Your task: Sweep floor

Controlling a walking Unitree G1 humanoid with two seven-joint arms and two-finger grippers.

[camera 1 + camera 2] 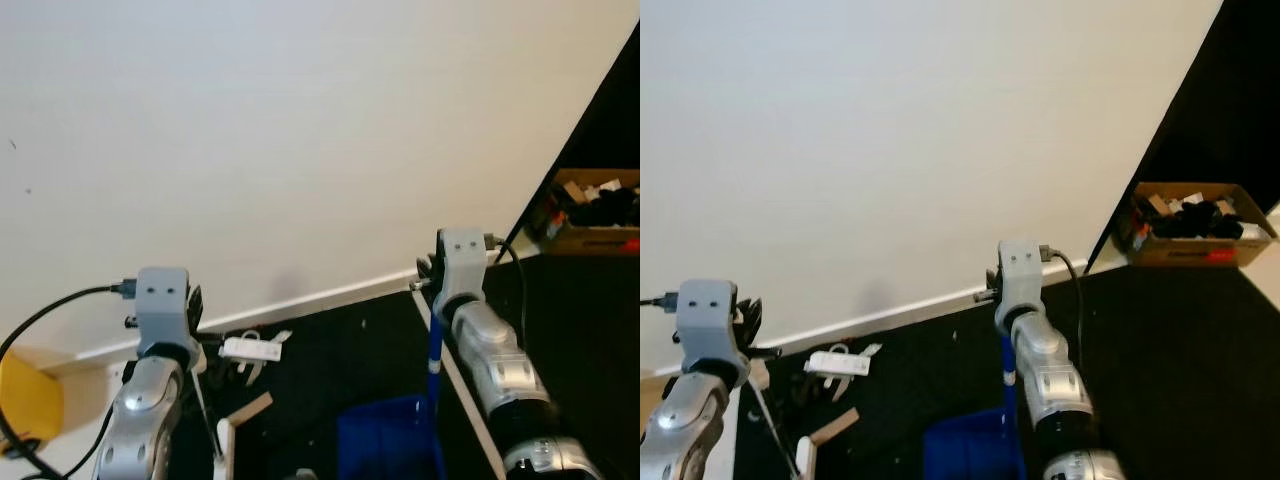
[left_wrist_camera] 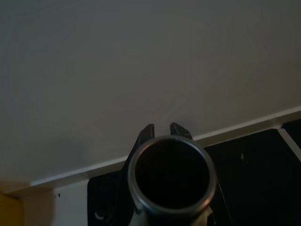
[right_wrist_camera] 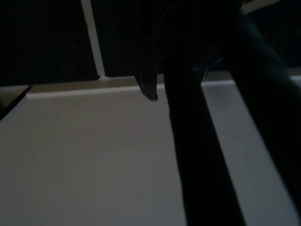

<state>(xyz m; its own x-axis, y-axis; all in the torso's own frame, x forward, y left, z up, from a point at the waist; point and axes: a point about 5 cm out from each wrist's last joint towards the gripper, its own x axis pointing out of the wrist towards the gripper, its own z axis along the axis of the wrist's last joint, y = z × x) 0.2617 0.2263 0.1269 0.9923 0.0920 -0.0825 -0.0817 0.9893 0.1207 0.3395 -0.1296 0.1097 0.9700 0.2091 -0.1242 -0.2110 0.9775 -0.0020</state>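
Note:
My left gripper (image 1: 197, 306) is raised near the white wall and is shut on a thin silver broom handle (image 1: 207, 405) that runs down toward the floor. In the left wrist view the handle's open tube end (image 2: 171, 179) sits just behind the fingertips (image 2: 147, 130). My right gripper (image 1: 428, 272) is shut on the blue handle (image 1: 435, 345) of a blue dustpan (image 1: 385, 440) standing on the black floor. That handle crosses the right wrist view as a dark bar (image 3: 197, 155) beside one finger (image 3: 149, 87). A white flat object (image 1: 252, 349) and a cardboard scrap (image 1: 250, 408) lie on the floor.
A white wall with a baseboard (image 1: 330, 297) stands close ahead. An open cardboard box (image 1: 590, 215) full of things sits at the far right. A yellow object (image 1: 25, 400) is at the left edge. A white strip (image 1: 468, 400) runs along the black floor.

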